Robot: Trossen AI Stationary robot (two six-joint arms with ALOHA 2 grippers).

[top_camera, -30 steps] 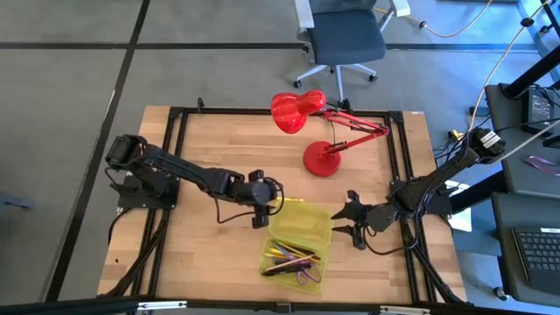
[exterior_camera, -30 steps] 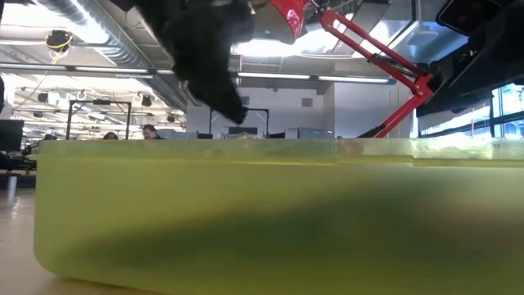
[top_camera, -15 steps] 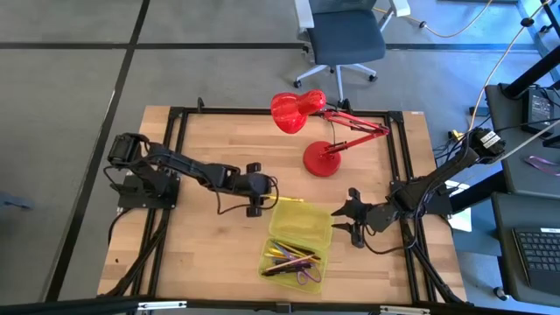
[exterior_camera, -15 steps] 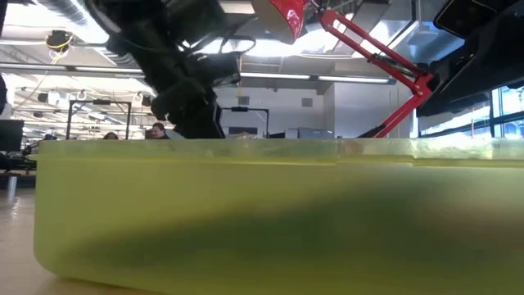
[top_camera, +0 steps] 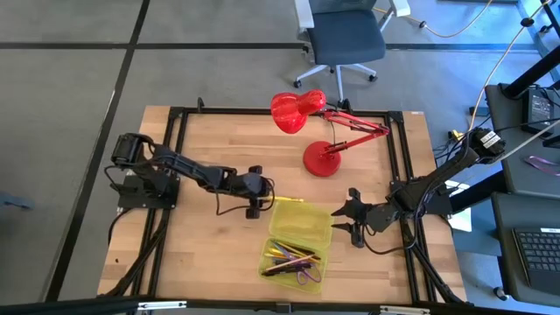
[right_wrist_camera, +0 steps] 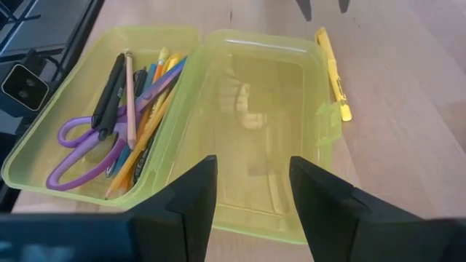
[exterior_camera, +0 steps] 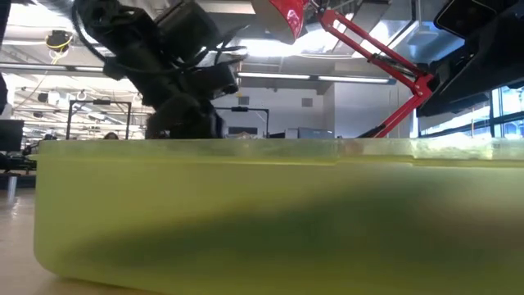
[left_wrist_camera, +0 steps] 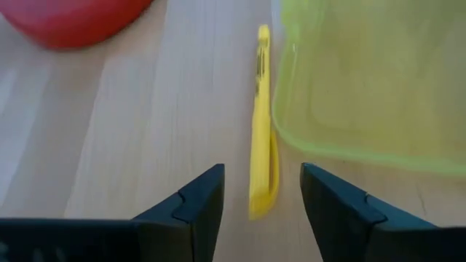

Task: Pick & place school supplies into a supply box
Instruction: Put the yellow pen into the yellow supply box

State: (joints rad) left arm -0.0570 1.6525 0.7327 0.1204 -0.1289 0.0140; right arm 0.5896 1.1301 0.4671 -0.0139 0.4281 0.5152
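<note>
The supply box [top_camera: 297, 243] lies open on the wooden table [top_camera: 192, 149], toward its near edge, between the two arms. Its two translucent yellow-green halves lie side by side, joined at a hinge. The half nearer the table's front edge holds the school supplies [right_wrist_camera: 124, 109]: purple-handled scissors [right_wrist_camera: 76, 149] lying among a bundle of black, orange, yellow and blue pens and pencils. The other half [right_wrist_camera: 251, 131] holds nothing.

One yellow pen [left_wrist_camera: 261, 124] is outside the box, flat on the table just beside the far wall of the empty half and parallel to it; the right wrist view shows it too [right_wrist_camera: 333, 73], lying close by the box's small latch tab.

The left end effector [top_camera: 254, 199] is low over the table just left of the box's empty half. Its fingers [left_wrist_camera: 196, 204] are released and spread, grasping nothing, and the near end of the yellow pen lies in line with the gap between them, a little way ahead of the tips.

The right end effector [top_camera: 350, 220] waits just right of the box, fingers apart and holding nothing, pointed at the open box.

A red desk lamp [top_camera: 319, 157] stands on the far half of the table, well apart from the box
</note>
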